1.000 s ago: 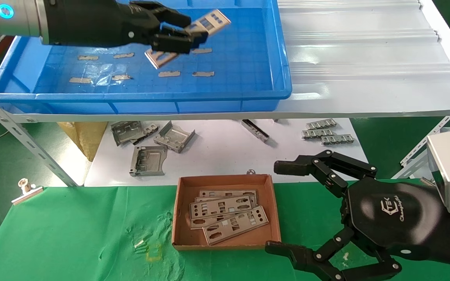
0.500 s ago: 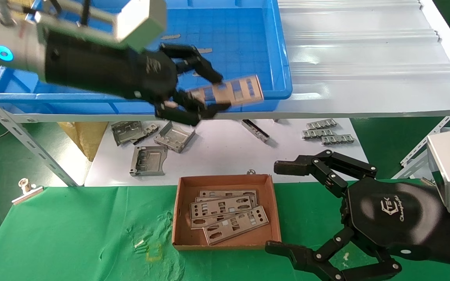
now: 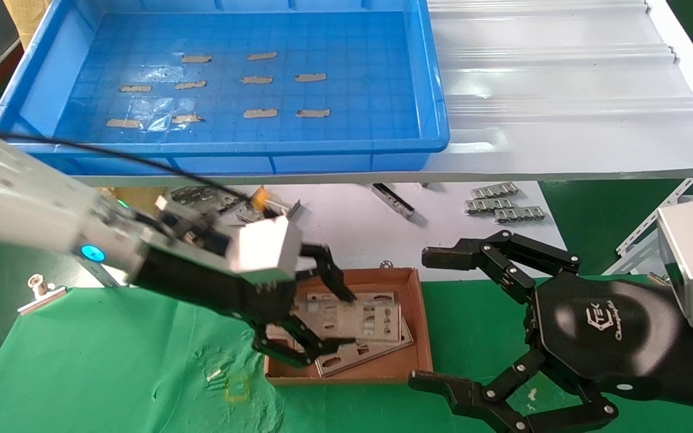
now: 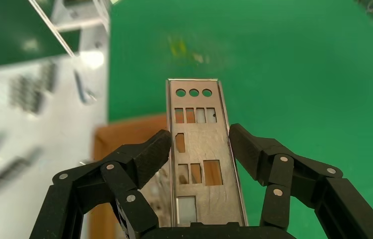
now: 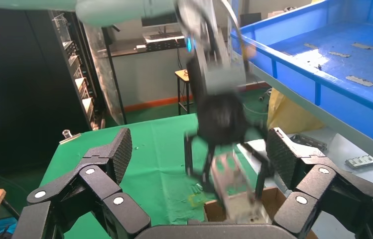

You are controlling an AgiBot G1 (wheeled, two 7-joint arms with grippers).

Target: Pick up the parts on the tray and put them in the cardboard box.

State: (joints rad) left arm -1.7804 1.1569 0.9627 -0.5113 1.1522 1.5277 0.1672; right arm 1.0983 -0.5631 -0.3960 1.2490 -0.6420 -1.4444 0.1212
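My left gripper is shut on a silver-grey punched plate by its long edges and holds it tilted just above the brown cardboard box. The left wrist view shows both fingers against the plate, with the box below. Other plates lie in the box. The blue tray on the shelf holds only tan tape strips. My right gripper is open and empty, parked right of the box. The right wrist view shows the left arm with the plate.
Bent metal brackets and ridged strips lie on the white surface under the shelf. A white corrugated sheet lies right of the tray. A metal clip sits at the left edge of the green cloth.
My left gripper carried the plate out of the tray, down past the shelf edge, to just above the cardboard box. The right arm has not moved.
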